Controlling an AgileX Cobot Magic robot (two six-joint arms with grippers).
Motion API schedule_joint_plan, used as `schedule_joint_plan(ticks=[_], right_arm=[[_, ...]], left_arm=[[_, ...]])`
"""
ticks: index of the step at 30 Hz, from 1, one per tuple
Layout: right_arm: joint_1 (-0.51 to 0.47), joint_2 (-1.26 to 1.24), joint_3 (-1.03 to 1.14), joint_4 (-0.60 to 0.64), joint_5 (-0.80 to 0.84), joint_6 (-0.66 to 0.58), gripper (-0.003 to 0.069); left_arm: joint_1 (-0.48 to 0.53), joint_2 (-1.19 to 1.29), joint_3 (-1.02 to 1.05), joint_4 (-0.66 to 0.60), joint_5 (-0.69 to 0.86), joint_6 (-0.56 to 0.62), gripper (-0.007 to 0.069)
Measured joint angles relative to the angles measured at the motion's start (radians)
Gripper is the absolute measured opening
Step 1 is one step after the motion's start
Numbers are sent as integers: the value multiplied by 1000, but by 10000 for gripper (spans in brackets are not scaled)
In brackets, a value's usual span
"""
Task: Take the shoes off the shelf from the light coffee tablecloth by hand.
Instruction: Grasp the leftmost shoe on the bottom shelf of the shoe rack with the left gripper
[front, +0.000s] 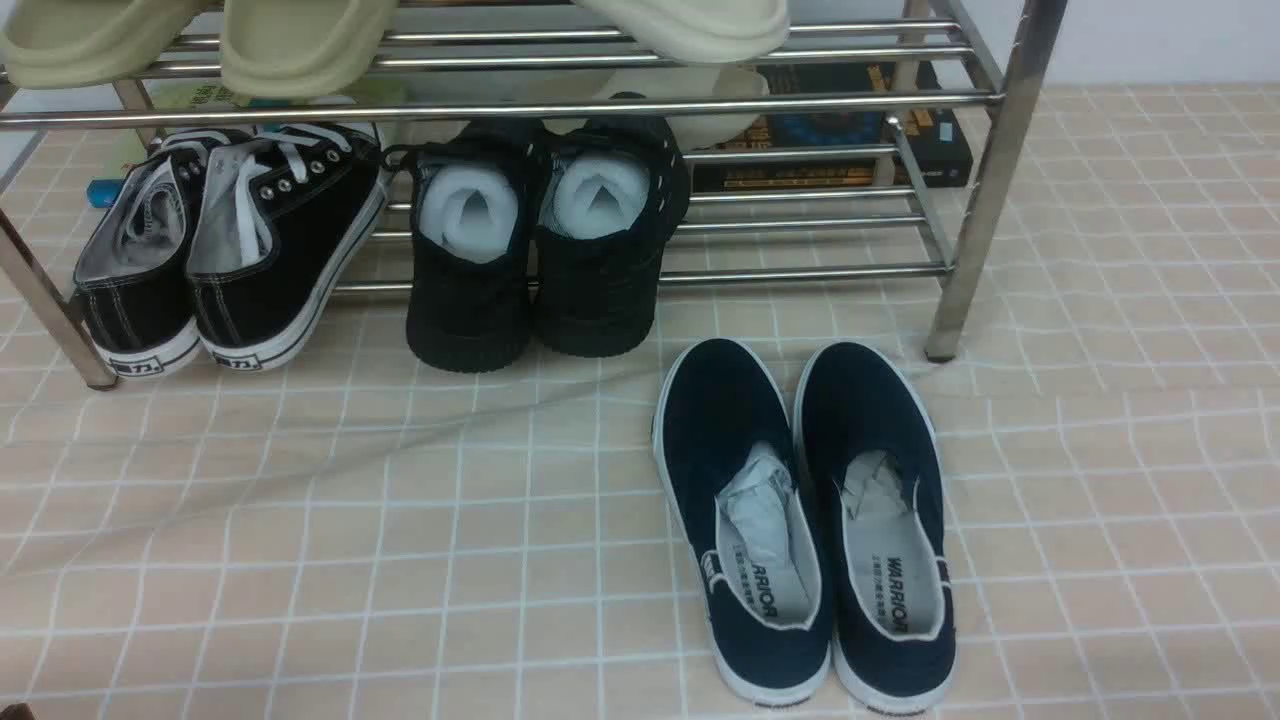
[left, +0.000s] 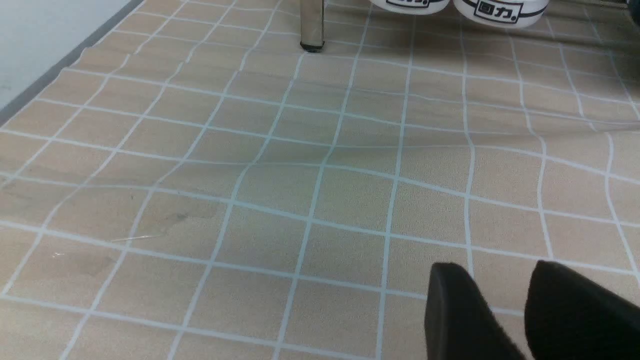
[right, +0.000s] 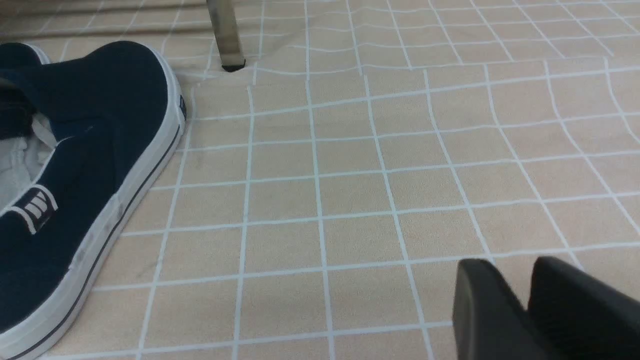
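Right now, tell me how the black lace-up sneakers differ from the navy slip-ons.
The black lace-up sneakers sit tilted on the shelf's lower bars; the navy slip-ons lie flat on the tablecloth in front of it. The sneakers have white laces and silver eyelets; the slip-ons have none. Both pairs have white soles and point their heels at the front camera.

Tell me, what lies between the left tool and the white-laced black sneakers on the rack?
Only bare gridded tablecloth: the left wrist view shows nothing between the left tool and the white heels of the sneakers.
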Motion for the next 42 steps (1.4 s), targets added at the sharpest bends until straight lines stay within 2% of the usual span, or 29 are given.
schedule_joint_plan(ticks=[42], right_arm=[[0,0,0,0,0,0,210]], left_arm=[[0,0,0,0,0,0,240]])
